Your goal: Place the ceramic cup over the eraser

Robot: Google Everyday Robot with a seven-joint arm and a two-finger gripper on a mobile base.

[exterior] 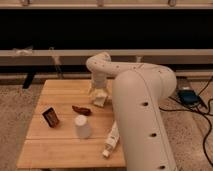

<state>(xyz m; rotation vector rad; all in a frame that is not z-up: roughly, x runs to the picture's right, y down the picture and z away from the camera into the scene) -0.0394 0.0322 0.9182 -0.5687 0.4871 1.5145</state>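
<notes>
Tool (99,93) hangs over the wooden worktop's (60,146) far side, jaws apart, at a pale block (100,99). Toward seven o'clock stands the ceramic cup (82,126): white, smooth, tapered, rigid, probably light but chippable, best gripped across its sides. The eraser (50,117), dark and rectangular, sits at the cup's nine o'clock.

A: What lies on the wooden table (50,146)?
B: A curved red-brown thing (81,109) in the middle, a white tube (111,139) near the front edge, a pale block (100,99) further back.
A: And on the floor?
B: A blue box (189,96), at the right.
</notes>
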